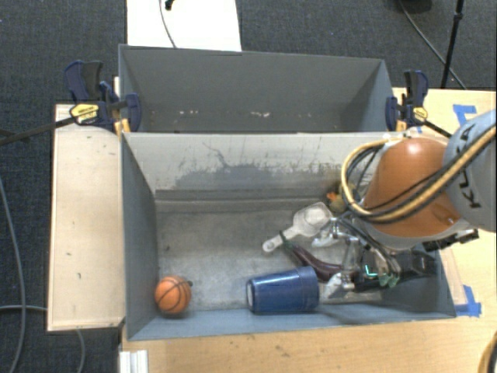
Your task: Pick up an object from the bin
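The hand (348, 264) is recorded low in the right front of the grey metal bin (147, 231), just beside a dark blue cylindrical cup (283, 294) lying on its side and a white plastic piece (307, 222), its grip state not determinable, with a small orange ball (172, 295) noted well apart at front left.

Scuffed matt metal bin (194, 224), glossy blue cup (283, 293)
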Tool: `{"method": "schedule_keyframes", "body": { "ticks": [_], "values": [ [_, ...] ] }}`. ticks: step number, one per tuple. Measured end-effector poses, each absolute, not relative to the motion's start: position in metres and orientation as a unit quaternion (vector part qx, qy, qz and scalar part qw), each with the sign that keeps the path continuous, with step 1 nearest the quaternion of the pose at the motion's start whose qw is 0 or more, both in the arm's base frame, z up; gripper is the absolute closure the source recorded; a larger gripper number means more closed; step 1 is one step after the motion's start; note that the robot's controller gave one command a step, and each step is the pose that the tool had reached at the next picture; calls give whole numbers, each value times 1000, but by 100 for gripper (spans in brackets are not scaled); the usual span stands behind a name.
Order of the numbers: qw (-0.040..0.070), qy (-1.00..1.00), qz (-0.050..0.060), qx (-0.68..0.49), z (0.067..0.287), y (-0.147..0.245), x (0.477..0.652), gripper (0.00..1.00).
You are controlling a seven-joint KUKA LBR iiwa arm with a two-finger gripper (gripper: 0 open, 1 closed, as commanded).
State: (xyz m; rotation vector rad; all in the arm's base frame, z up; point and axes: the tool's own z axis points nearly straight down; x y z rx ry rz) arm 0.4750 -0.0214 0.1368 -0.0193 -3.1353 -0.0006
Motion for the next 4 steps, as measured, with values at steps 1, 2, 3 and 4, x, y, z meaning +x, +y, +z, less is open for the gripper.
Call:
{"method": "schedule_keyframes", "body": {
  "ticks": [1,2,3,4],
  "values": [
    [-1,-1000,0,-6,141,-21,477,0],
    [-14,-998,2,60,79,-10,487,100],
    [-10,-998,1,62,76,-9,484,0],
    [-17,-998,0,62,79,-9,487,100]
  ]
}}
